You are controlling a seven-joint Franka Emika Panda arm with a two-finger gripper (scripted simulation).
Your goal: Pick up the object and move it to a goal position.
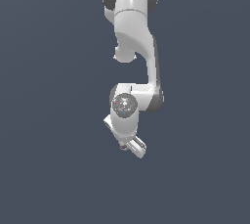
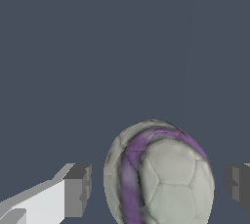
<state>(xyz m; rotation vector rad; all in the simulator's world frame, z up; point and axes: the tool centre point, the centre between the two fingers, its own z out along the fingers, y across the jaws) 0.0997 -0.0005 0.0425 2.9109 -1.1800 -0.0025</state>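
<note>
In the wrist view the object, a whitish-grey ball with a purple stripe, lies between my gripper's two dark fingertips. A narrow gap shows on each side of the ball, so the jaws stand open around it without touching. The exterior view looks down on the white arm, whose hand covers nearly all of the ball. Only a small purple speck peeks out beside the hand.
A plain dark grey-blue surface fills the scene around the arm in both views. The arm's upper links stretch toward the top of the exterior view.
</note>
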